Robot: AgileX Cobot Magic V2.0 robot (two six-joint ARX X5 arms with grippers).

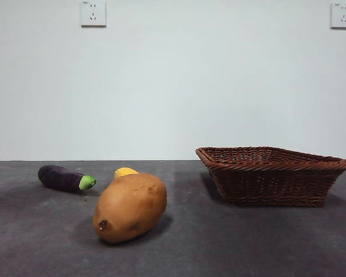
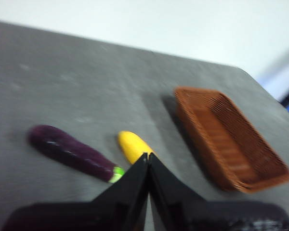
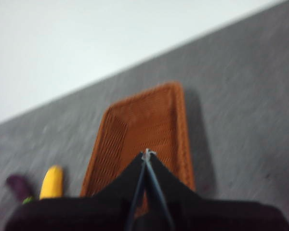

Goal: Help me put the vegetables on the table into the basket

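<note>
The potato (image 1: 130,206) lies nearest the front camera on the dark grey tabletop (image 1: 230,242), tilted, with a dark spot at its low end. Behind it only the top of the yellow piece (image 1: 126,171) shows in the front view; the rest is hidden by the potato. The left wrist view shows more of that piece as a smooth yellow oval, though its near end is covered there by the black jaws. The eggplant (image 1: 64,178) lies on its side, well apart from the basket (image 1: 271,176), with its green stem end pointing toward the yellow piece and just short of it. The basket stands empty on the tabletop, apart from all three vegetables.

The left tool (image 2: 148,156) is held high above the tabletop, well away from the yellow piece, its two jaws pressed together at the tips and holding nothing. The right tool (image 3: 147,154) points toward the basket from a distance, jaws likewise closed on nothing. Both wrist views are blurred, so the weave and surfaces are hard to make out. The potato does not show in either wrist view, and in the right wrist view the eggplant is only a dark smudge at the edge.
</note>
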